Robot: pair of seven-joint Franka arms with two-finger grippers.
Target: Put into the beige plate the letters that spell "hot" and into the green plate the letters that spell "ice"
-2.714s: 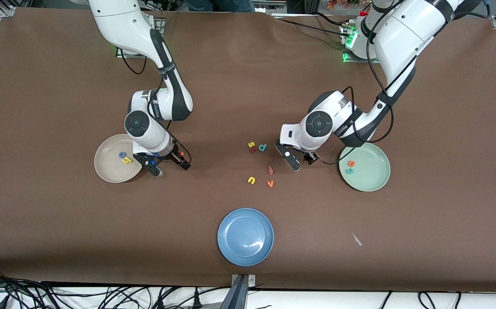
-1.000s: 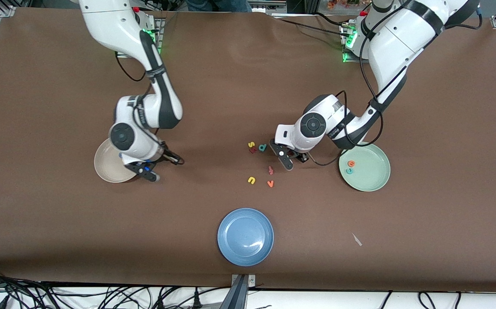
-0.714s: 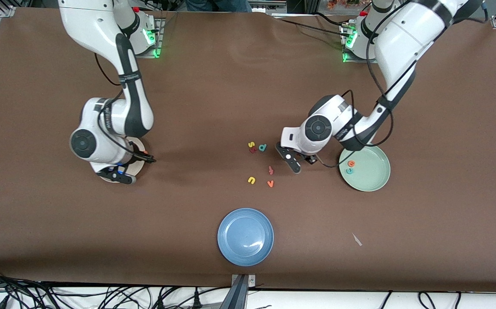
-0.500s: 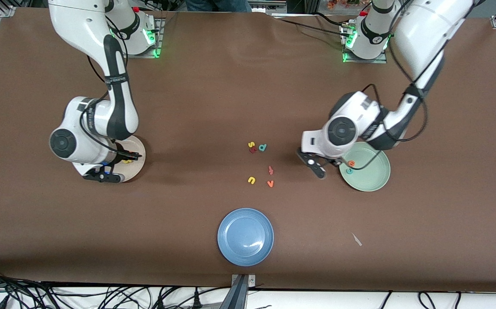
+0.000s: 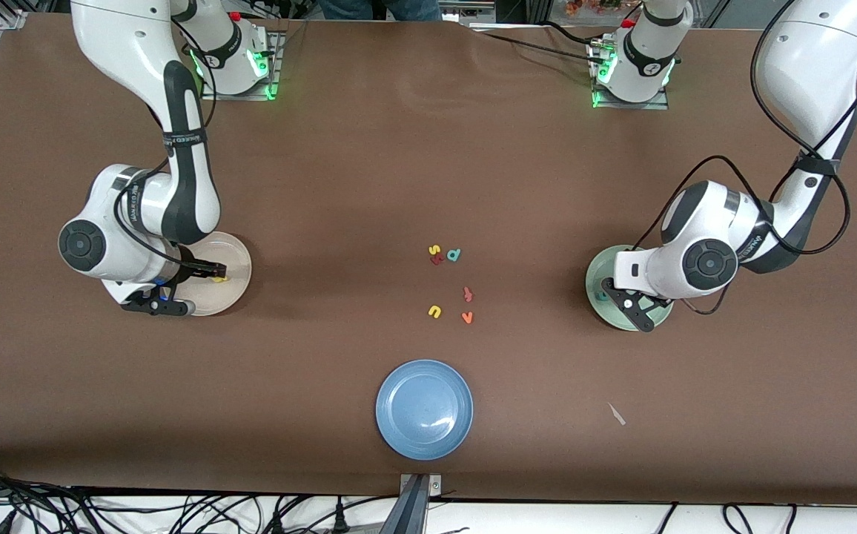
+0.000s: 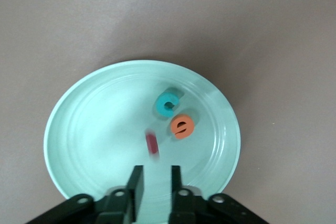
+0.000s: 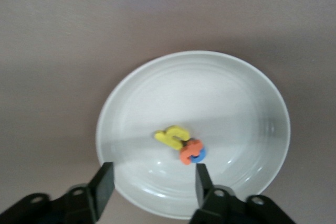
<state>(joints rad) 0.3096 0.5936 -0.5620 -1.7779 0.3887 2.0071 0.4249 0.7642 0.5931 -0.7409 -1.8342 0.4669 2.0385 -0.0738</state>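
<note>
Foam letters, light & soft: pinch edges. Left gripper point(image 6: 154, 190) narrowly parted, empty, over green plate point(image 6: 79, 129); right gripper point(image 7: 152, 184) wide, empty, over beige plate point(image 7: 236, 103).

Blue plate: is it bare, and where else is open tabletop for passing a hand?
The blue plate holds nothing. Bare tabletop lies between the beige plate and the loose letters, and between those and the green plate. That letter cluster is crowded.

Matt counter, glossy plates

The brown counter point(image 5: 369, 163) looks matt and cloth-like; the green plate point(image 6: 94, 124), beige plate point(image 7: 231, 93) and blue plate point(image 5: 424, 409) shine smooth, like glazed plastic.
</note>
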